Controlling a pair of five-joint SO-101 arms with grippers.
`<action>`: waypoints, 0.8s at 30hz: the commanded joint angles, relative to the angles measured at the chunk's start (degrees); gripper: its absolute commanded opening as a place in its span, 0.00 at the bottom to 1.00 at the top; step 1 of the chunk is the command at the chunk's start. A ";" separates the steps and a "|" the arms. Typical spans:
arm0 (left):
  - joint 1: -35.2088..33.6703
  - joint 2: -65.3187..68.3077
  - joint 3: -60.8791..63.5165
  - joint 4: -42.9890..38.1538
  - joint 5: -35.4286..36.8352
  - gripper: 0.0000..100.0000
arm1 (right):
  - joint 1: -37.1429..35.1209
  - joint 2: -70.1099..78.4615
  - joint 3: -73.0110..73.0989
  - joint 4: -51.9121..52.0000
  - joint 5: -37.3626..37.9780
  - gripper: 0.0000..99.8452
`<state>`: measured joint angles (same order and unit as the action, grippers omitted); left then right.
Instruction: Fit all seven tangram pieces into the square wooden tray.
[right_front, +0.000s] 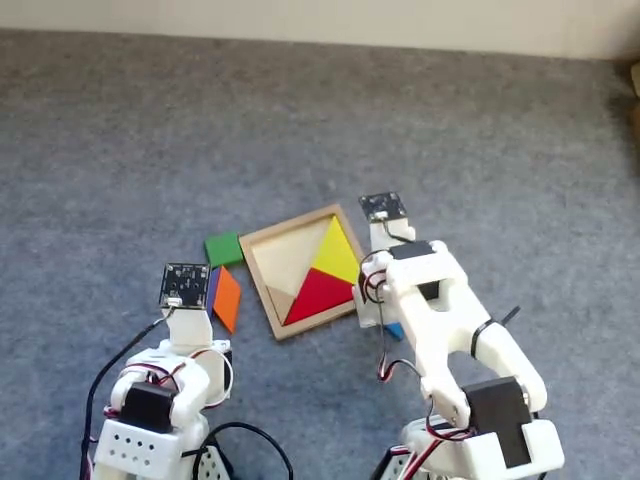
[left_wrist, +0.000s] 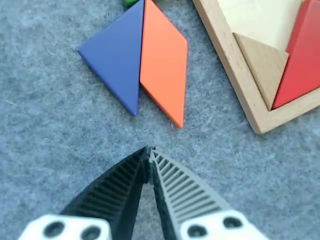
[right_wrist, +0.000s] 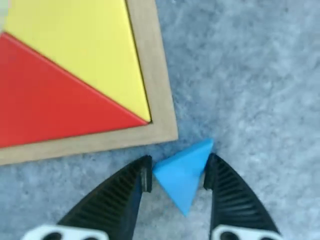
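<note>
Right gripper (right_wrist: 180, 166), low beside the wooden tray (right_wrist: 161, 100), pinches a light-blue triangle (right_wrist: 182, 177). Left gripper (left_wrist: 149, 151) — pressed together — points downward.

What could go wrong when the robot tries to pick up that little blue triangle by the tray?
The right gripper seems to pinch the blue triangle by a corner and a slanted edge, so it might twist or slip out. It also lies close to the wooden tray corner, so a lift could bump the rim and nudge the tray.
</note>
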<state>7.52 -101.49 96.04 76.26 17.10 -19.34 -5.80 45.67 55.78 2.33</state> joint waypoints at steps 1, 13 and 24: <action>-0.57 -2.42 1.19 0.26 -0.09 0.01 | 0.84 0.04 -0.48 3.74 0.79 0.18; -0.57 -2.42 1.19 0.26 -0.09 0.01 | 0.66 0.40 -0.57 3.74 0.44 0.18; -0.57 -2.42 1.19 0.26 -0.09 0.01 | 0.40 0.40 -0.66 1.63 -7.82 0.18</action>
<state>7.52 -101.49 96.04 76.26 17.10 -19.34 -5.80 45.67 57.45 -3.65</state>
